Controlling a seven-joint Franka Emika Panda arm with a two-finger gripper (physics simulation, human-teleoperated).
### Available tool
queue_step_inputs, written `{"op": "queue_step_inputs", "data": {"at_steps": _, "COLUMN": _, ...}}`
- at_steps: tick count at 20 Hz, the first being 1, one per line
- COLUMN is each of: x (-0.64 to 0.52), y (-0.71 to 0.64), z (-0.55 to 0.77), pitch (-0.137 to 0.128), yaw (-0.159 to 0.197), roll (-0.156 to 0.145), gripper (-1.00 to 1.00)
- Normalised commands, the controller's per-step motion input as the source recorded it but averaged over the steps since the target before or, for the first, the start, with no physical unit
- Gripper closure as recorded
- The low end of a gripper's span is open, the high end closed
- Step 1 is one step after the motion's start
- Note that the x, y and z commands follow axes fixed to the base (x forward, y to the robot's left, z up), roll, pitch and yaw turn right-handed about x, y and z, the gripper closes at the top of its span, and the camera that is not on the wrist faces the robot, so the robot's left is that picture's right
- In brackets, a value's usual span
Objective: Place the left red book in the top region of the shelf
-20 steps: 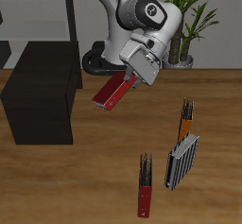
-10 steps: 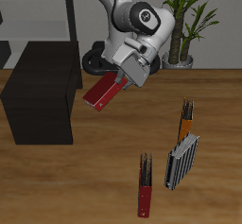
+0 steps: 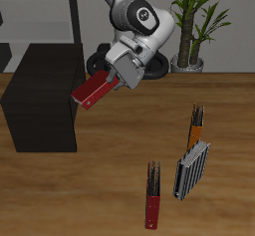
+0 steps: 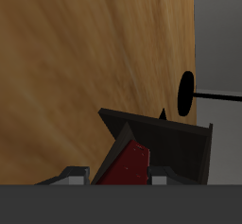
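Observation:
My gripper [image 3: 113,77] is shut on the left red book [image 3: 95,90], a slim bright-red book with a dark edge. It holds the book tilted in the air, with the book's lower end just beside the upper edge of the shelf [image 3: 42,96], a low matte-black cabinet. In the wrist view the red book [image 4: 128,163] shows between my fingers, with the black shelf [image 4: 175,143] beyond it.
A darker red book [image 3: 151,194] stands near the table's front edge. An orange book [image 3: 196,127] and a grey striped book [image 3: 189,169] stand beside it. A pale grey rack [image 3: 45,16] and a potted plant [image 3: 194,21] stand at the back.
My gripper has carried the red book sideways toward the black shelf and slightly higher; the book now reaches the shelf's upper edge.

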Motion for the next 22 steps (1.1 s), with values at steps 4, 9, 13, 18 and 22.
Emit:
{"op": "queue_step_inputs", "data": {"at_steps": 4, "x": 0.04, "y": -0.26, "z": 0.12, "pitch": 0.007, "yaw": -0.03, "roll": -0.044, "gripper": 1.0}}
{"op": "queue_step_inputs", "data": {"at_steps": 9, "x": 0.05, "y": -0.17, "z": 0.04, "pitch": -0.016, "yaw": 0.005, "roll": -0.018, "gripper": 1.0}}
{"op": "queue_step_inputs", "data": {"at_steps": 13, "x": -0.01, "y": -0.05, "z": -0.08, "pitch": 0.021, "yaw": 0.002, "roll": 0.007, "gripper": 1.0}}
{"op": "queue_step_inputs", "data": {"at_steps": 18, "x": 0.03, "y": -0.04, "z": -0.1, "pitch": 0.017, "yaw": 0.004, "roll": 0.0, "gripper": 1.0}}
{"op": "queue_step_inputs", "data": {"at_steps": 22, "x": 0.04, "y": -0.15, "z": -0.22, "pitch": 0.033, "yaw": 0.025, "roll": -0.012, "gripper": 1.0}}
